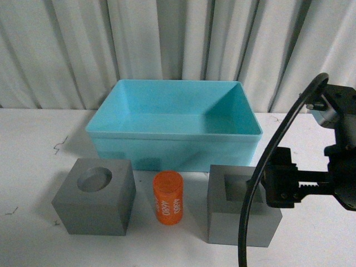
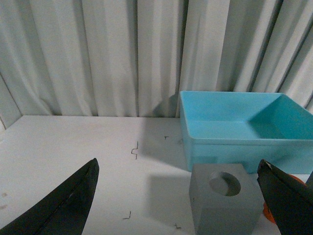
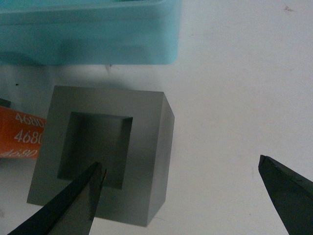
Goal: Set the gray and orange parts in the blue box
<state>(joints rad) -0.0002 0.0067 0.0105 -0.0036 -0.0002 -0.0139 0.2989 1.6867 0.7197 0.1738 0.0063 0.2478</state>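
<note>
While all three parts sit on the white tabletop (image 1: 33,167) outside the blue box (image 1: 172,153), we've got both hands spread wide and holding nothing. Front view shows a row just in front of the box's near wall: gray cube with the round recess (image 1: 95,197) on the left, orange cylinder (image 1: 168,197) standing upright in the middle with white digits running up its side, gray cube with the square recess (image 1: 231,217) on the right. None of them touch each other. Our right hand (image 3: 181,200) is right at the square-recess cube. In its wrist view one finger (image 3: 68,208) overlaps the cube's recessed face and the other is out over bare tabletop, so the cube isn't centered between them. Whether that finger touches the cube, we can't tell. Our left hand (image 2: 176,200) is farther back, with the round-recess cube showing between its fingers, closer to one of them. Pale curtain (image 1: 167,39) hangs behind the box.
</note>
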